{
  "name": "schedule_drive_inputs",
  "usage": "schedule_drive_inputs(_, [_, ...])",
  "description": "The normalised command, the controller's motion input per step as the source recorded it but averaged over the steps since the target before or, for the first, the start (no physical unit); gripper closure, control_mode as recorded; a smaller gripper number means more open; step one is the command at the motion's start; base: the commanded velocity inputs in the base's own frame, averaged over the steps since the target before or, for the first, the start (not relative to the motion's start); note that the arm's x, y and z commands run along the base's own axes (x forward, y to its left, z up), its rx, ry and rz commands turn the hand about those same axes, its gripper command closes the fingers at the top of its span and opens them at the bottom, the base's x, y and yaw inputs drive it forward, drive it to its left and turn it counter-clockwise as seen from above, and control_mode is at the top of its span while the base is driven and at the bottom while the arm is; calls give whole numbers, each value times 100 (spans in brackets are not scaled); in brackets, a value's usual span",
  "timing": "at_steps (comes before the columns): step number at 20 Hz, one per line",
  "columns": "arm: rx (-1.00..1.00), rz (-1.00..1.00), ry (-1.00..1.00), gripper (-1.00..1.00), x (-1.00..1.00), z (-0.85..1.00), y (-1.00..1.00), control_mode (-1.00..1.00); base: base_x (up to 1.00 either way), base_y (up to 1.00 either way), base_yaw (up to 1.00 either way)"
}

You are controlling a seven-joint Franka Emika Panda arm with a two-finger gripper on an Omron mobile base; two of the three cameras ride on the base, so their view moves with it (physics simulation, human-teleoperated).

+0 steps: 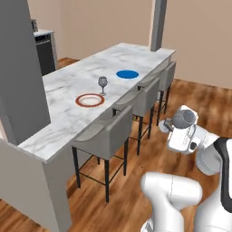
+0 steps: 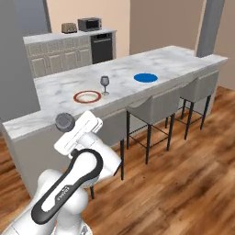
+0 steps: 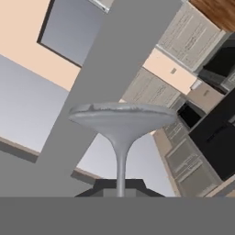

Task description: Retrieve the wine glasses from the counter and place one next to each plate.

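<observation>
- My pincer [image 3: 120, 187] is clamped narrow on the thin stem of a wine glass [image 3: 121, 120]. In hand view the stem rises straight from between my tips and its round foot spreads out just beyond them.
- Glass bowl: can't tell from hand view where it sits.
- Nearest past the pincer is a row of grey stools [image 1: 110, 130] on the wood floor [image 1: 149, 158], between me and the island. The stools are tucked against the island's edge.
- Beyond the stools is the marble island bench [image 1: 63, 113], well apart from the pincer.
- On it, closest to me, is the white plate w/ red-brown rim [image 1: 89, 100], lying flat.
- The 2nd wine glass [image 1: 103, 84] stands upright just beside that plate, on its far side, and looks a hair apart from the rim.
- Further along is the blue plate [image 1: 127, 74], flat and well apart from the standing glass.
- Farthest, behind the island, is the back bench [image 2: 55, 36] w/ beige cabinets. A toaster [image 2: 69, 28] and microwave [image 2: 89, 24] sit on top, w/ a dark appliance front [image 2: 101, 48] below.
</observation>
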Motion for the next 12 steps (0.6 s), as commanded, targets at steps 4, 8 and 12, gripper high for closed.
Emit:
schedule_drive_inputs(4, [0,0,0,100,0,0,0,100,100,-100,40])
schedule_drive_inputs(8, [0,0,0,100,0,0,0,100,100,-100,34])
schedule_drive_inputs(12, [0,0,0,100,0,0,0,100,66,-100,25])
